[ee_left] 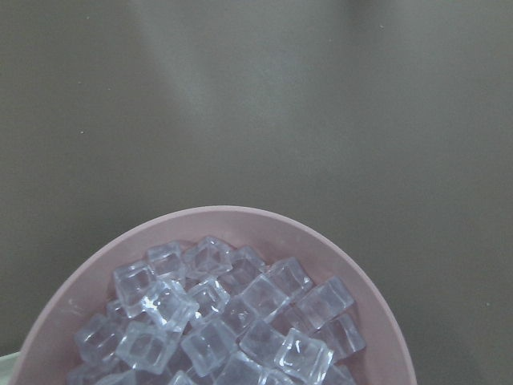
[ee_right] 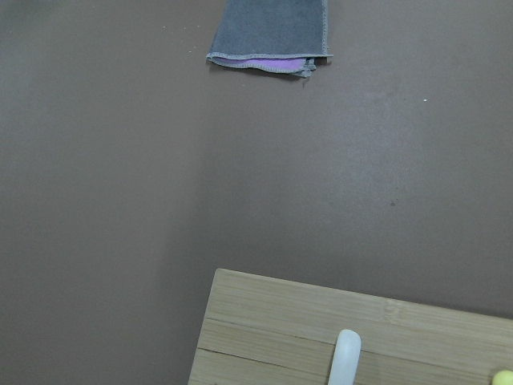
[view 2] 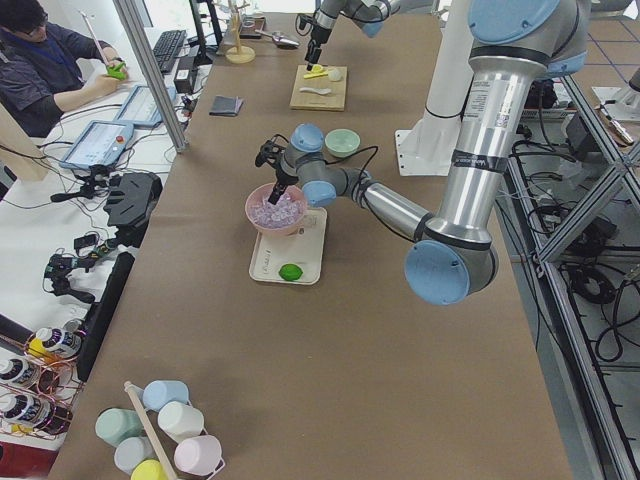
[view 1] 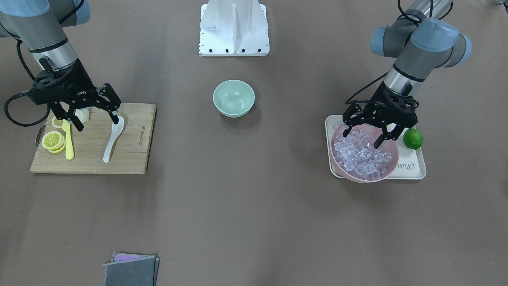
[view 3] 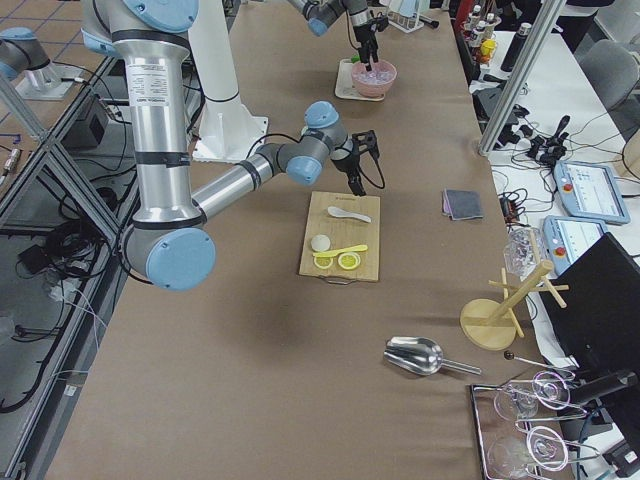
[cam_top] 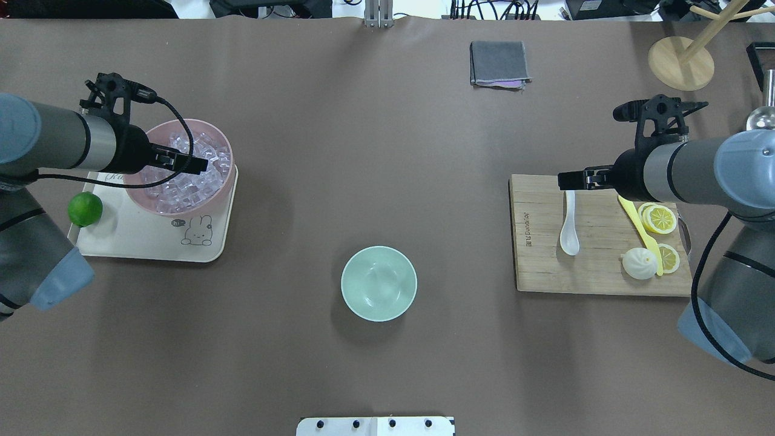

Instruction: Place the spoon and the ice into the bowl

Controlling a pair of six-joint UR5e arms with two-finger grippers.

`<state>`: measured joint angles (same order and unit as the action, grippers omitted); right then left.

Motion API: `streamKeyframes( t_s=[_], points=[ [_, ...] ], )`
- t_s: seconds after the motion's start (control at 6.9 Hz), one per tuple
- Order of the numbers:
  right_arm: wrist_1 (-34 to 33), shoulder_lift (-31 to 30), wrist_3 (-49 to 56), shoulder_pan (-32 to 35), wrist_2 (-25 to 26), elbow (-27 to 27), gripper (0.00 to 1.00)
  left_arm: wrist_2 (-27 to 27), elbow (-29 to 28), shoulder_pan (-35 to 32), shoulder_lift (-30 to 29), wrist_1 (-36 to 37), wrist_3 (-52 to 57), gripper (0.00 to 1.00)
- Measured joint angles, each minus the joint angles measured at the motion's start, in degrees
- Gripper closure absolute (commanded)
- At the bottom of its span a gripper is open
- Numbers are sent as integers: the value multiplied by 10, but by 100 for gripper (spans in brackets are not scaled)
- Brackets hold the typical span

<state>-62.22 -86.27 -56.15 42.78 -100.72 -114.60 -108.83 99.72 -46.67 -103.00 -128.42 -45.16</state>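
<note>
Bowl [cam_top: 378, 283] mid-table — ice [cam_top: 181, 195] in a basin [ee_left: 240, 224] on the left tray [cam_top: 151, 242], spoon [cam_top: 569, 227] on the right board [cam_top: 545, 266]

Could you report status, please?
Left gripper open above clear ice cubes in pink bowl. Right gripper open over white glossy spoon on wooden board. Mint-green bowl empty. Yellow knife beside spoon.
</note>
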Motion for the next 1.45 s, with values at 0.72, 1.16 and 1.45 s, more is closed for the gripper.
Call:
streamKeyframes(
  t_s=[0.72, 1.16, 1.45],
  points=[
    [0, 1, -1, -4, 8, 0, 0, 30, -29, 24, -12, 0, 2, 15],
    [0, 1, -1, -5, 10, 1, 0, 30, -40, 26, -28, 1, 2, 22],
    [0, 1, -1, -6, 10, 1, 0, 30, -43, 26, -31, 1, 2, 22]
  ],
)
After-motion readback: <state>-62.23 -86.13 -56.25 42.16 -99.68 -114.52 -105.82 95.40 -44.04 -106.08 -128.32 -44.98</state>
